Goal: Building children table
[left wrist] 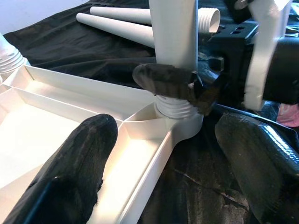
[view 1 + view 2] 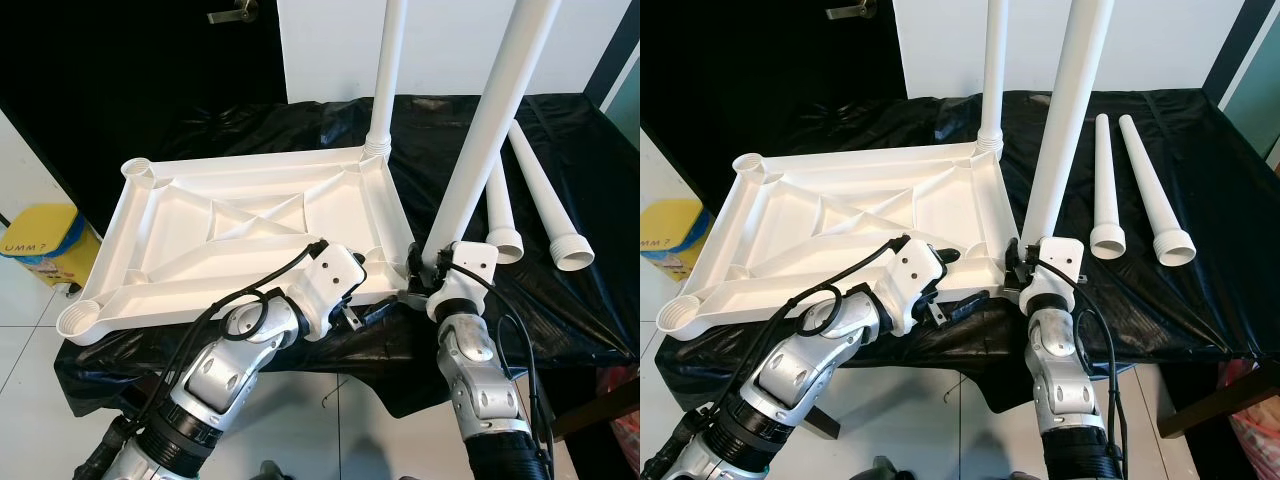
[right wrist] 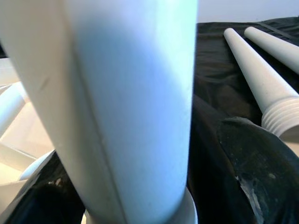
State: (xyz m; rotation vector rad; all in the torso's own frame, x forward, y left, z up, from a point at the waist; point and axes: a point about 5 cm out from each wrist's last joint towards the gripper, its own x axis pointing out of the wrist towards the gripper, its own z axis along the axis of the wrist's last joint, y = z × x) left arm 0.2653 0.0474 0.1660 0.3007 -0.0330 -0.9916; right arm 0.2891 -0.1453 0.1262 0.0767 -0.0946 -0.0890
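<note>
Right claw [image 2: 432, 268] was open around the base of a white leg [image 2: 487, 130] standing upright in the near corner socket of the inverted tabletop [image 2: 240, 235]. Left claw [image 2: 372, 300] was spread at that tabletop's near edge. Two spare legs [image 2: 535, 195] lay beside the tabletop on the black-covered worktop [image 2: 590, 310].

table: black-draped table [image 2: 560, 310]
on it: upturned white tabletop [image 2: 250, 235]; two loose legs [image 2: 545, 200] at 3 o'clock, not touching

tabletop [image 2: 250, 230] inverted | two legs [image 2: 385, 75] upright | two legs [image 2: 545, 210] lying loose
</note>
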